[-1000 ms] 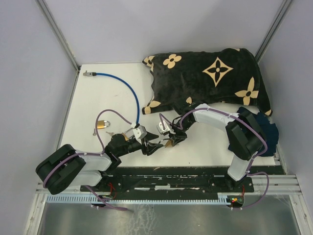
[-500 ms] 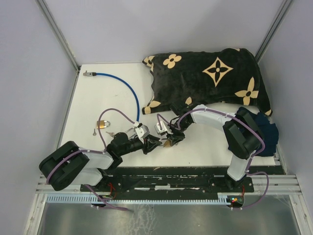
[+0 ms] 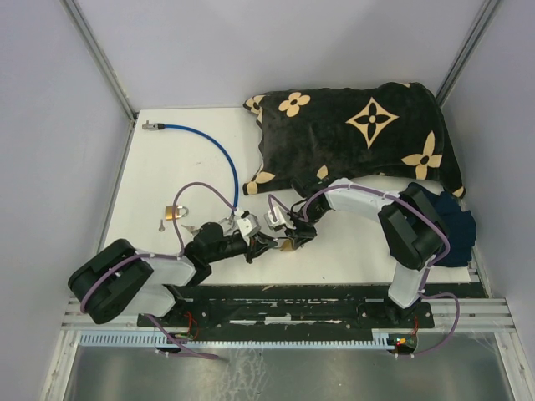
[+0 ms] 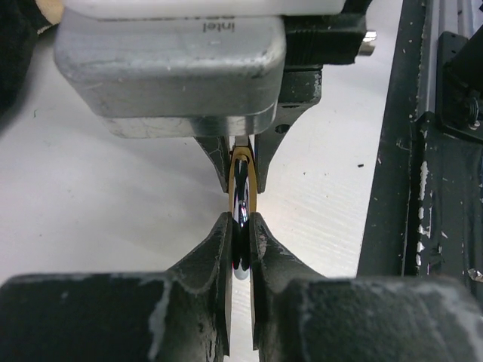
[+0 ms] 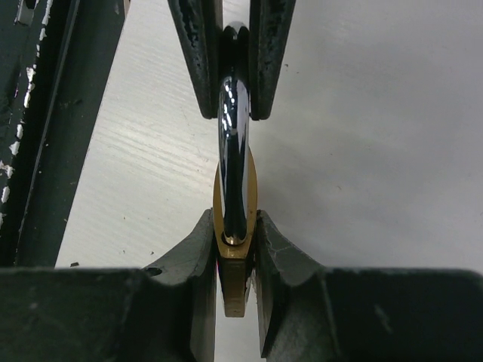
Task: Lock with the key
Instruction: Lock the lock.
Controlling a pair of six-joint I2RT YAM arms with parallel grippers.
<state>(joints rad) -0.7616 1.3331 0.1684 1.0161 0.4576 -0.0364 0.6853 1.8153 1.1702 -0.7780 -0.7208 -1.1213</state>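
Because the lock has to be kept from swinging before a key can go in, I hold the padlock (image 5: 234,181) off the table (image 3: 167,175) between both arms, just beyond my bases. My left gripper (image 4: 240,226) is pinched onto the chrome shackle (image 4: 241,197), and my right gripper (image 5: 235,226), facing it, is pressed together on the brass body (image 5: 235,298). The two sets of fingertips nearly meet. I judge this grip lets one arm steady the body while the other pushes or pulls the shackle.

From both wrist views I see the lock only edge-on, so the keyhole is hidden and I cannot tell whether the shackle is seated or sprung. From above, my own fingers cover almost all of it. Neither gripper carries a key.

Further left on the table lies a second padlock (image 3: 174,212), with small metal pieces (image 3: 189,227) just beside it. They look like keys but are too small to be sure of.

Beyond them a blue cable (image 3: 219,154) curves to the far left corner, and a dark patterned blanket (image 3: 359,134) fills the far right, its underside unseen.
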